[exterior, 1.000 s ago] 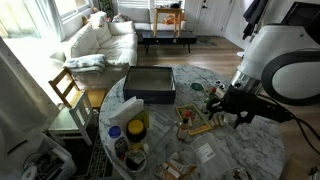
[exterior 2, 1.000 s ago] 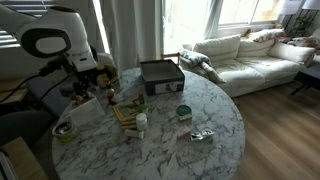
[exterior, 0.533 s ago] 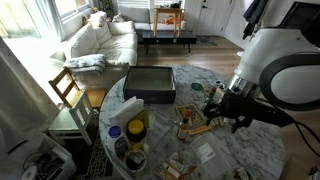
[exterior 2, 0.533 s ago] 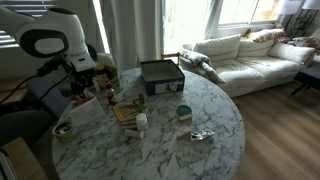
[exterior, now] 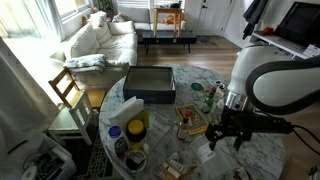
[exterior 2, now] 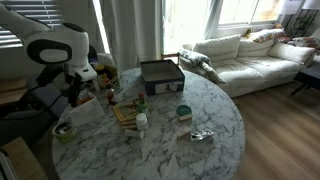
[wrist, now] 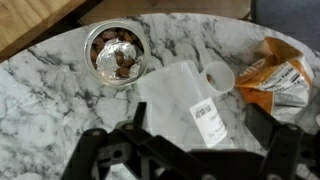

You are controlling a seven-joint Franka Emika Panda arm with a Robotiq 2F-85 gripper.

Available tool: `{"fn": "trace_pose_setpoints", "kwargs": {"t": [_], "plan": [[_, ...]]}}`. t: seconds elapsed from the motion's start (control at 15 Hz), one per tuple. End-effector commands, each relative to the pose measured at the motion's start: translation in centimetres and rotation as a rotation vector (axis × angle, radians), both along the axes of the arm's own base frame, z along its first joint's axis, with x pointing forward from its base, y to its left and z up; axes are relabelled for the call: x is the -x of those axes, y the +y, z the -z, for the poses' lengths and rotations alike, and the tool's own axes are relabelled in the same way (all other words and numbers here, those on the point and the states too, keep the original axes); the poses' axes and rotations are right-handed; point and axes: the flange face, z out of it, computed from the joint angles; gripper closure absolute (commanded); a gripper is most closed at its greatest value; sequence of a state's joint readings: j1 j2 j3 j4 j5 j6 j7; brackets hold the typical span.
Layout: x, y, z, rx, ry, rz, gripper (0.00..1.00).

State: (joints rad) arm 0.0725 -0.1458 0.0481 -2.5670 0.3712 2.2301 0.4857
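My gripper (wrist: 190, 152) is open, its two dark fingers reaching in from the bottom of the wrist view with nothing between them. Below it on the marble table (wrist: 40, 100) lies a clear plastic container with a white barcode label (wrist: 185, 100). A foil-lined bowl of brown pieces (wrist: 113, 54) sits up and to the left of the container, a small white cup (wrist: 217, 75) touches its upper right corner, and an orange snack bag (wrist: 278, 78) lies at the right. In both exterior views the gripper (exterior: 226, 134) (exterior 2: 77, 93) hangs over the table's edge zone near the foil bowl (exterior 2: 63, 130).
A black box (exterior: 150, 84) (exterior 2: 161, 74) stands on the round table. A small white bottle (exterior 2: 141, 122), a green lid (exterior 2: 183, 112), a green bottle (exterior: 208, 97) and a yellow-labelled tub (exterior: 136, 126) are scattered about. A wooden chair (exterior: 68, 88) and a white sofa (exterior 2: 250, 55) stand nearby.
The arm has swung away from the bottles and snack packet toward the table's rim and come lower over the plastic container. The jaws stayed open.
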Motion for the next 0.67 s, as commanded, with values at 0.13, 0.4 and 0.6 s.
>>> {"fn": "trace_pose_setpoints", "kwargs": {"t": [0.13, 0.4, 0.6], "plan": [[1.2, 3.5, 2.1, -0.032, 0.029, -0.241, 0.0], [1.1, 4.4, 2.2, -0.016, 0.011, -0.241, 0.0], [1.1, 4.8, 2.5, -0.013, 0.008, -0.249, 0.0]]}}
